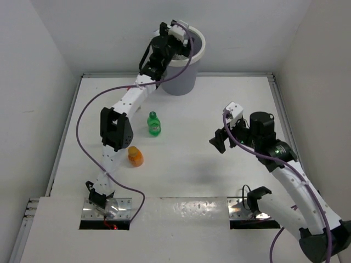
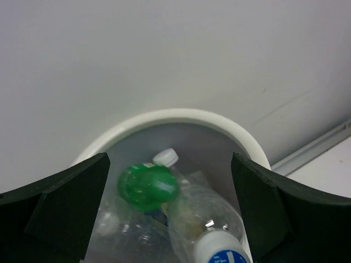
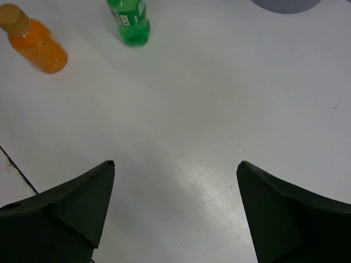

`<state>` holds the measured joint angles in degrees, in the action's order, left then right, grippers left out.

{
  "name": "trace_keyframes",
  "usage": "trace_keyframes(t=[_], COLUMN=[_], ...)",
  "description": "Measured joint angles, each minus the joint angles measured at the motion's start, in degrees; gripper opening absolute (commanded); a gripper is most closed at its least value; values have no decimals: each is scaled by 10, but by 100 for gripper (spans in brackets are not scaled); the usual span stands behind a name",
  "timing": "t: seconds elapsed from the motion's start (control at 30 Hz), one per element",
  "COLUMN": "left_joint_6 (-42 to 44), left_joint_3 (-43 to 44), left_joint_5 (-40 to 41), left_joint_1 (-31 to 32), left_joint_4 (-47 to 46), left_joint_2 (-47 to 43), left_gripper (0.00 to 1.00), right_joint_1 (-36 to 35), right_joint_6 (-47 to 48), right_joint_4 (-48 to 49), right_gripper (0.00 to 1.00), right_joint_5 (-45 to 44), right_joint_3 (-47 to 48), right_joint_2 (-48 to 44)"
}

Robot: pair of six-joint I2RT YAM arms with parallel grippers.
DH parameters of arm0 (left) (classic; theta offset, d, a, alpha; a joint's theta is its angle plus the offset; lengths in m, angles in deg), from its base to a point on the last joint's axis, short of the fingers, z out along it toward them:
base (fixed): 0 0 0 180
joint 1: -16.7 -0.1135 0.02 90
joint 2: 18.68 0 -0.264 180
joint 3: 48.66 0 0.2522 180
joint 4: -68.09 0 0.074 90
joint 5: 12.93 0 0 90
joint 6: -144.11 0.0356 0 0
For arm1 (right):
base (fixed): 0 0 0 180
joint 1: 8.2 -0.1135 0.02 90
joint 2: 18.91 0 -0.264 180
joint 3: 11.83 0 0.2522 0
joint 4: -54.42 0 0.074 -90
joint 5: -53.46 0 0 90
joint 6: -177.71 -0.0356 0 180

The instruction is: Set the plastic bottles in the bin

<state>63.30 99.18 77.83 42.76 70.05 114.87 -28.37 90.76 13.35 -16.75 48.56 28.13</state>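
Left hand (image 2: 170, 156) hangs wide open and empty over the bin (image 2: 181, 115), lined up for dropping. Green bottle (image 1: 154, 124) and orange bottle (image 1: 135, 156) wait on the bench (image 1: 208, 109); right hand (image 3: 176, 163) is open, empty too.

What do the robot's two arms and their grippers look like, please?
The left arm and right arm have white links, black joints and a looping purple cable each. Their fingers are matte black wedges.
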Motion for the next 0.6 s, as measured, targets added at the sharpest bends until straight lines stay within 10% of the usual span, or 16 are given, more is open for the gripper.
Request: trace_keyframes(t=[0.33,0.6], left_joint_6=[-60,-109], left_joint_3=[-28,-287], left_joint_5=[-18,19], left_joint_1=[-73,-189], left_joint_4=[53,67], left_joint_2=[-264,-632], left_gripper=[100,100], right_joint_1=[-172,-309], right_joint_6=[7,-17], right_joint_4=[142,213], right_gripper=[91,90], right_joint_5=[-62,-50], right_joint_3=[-12,125], right_joint_2=[124,323])
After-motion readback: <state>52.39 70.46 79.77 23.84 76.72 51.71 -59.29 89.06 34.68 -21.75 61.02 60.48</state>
